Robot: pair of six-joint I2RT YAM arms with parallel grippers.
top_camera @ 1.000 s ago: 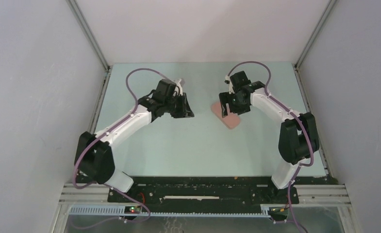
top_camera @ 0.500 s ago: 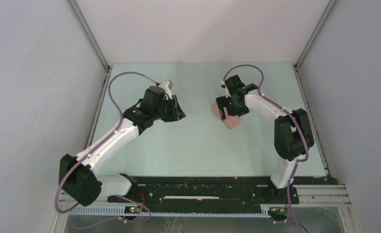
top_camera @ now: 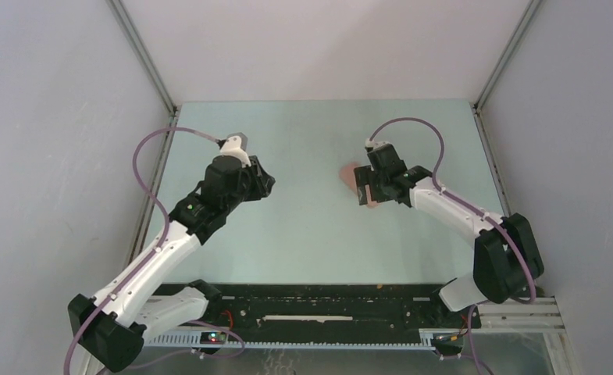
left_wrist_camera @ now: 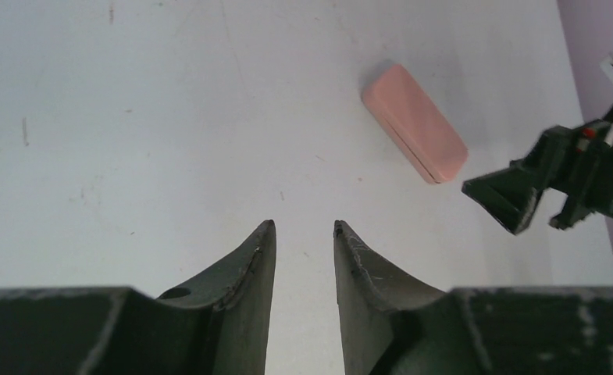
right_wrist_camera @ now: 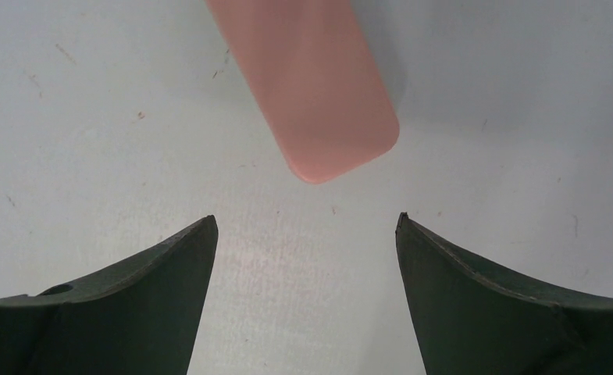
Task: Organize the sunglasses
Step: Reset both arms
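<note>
The sunglasses do not show in any view. A closed pink oblong case (top_camera: 349, 171) lies on the pale table right of centre, also in the left wrist view (left_wrist_camera: 415, 134) and the right wrist view (right_wrist_camera: 307, 86). My right gripper (top_camera: 364, 192) hovers over the case's near end, open wide and empty (right_wrist_camera: 306, 220). The case's rounded end lies just beyond its fingertips. My left gripper (top_camera: 262, 181) is well left of the case, jaws a little apart with nothing between them (left_wrist_camera: 303, 226).
The table (top_camera: 311, 234) is enclosed by grey walls on the left, right and back, with metal rails along its side edges. The right gripper's fingers (left_wrist_camera: 514, 199) show at the right of the left wrist view.
The left arm has drawn back to the left and upward. The right gripper has shifted nearer along the case toward its near end.
</note>
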